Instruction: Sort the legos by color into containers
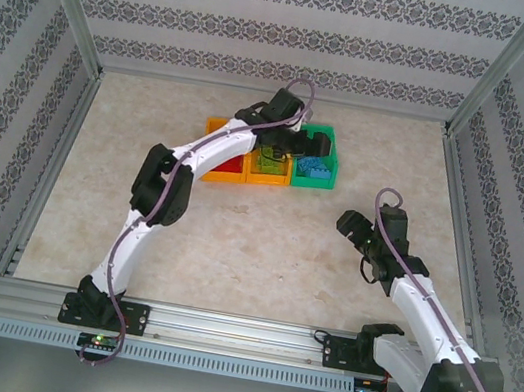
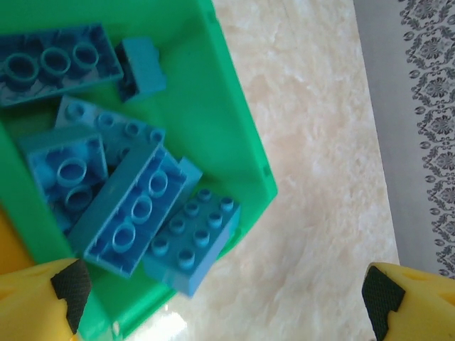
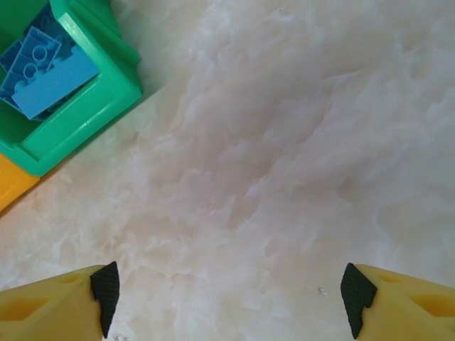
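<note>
While left tool (image 2: 224, 293) gapes, blue legos (image 2: 135, 213) lie beneath.

Blue legos (image 2: 135, 206) lie jumbled in the green bin (image 2: 220, 121). Beside it, two orange-yellow bins (image 1: 267, 179) hold lime legos (image 1: 269, 164) and red legos (image 1: 231, 164).

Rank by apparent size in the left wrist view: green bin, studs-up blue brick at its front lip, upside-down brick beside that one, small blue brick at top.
1. green bin
2. upside-down brick and studs-up blue brick: these look alike, so not ranked
3. small blue brick
</note>
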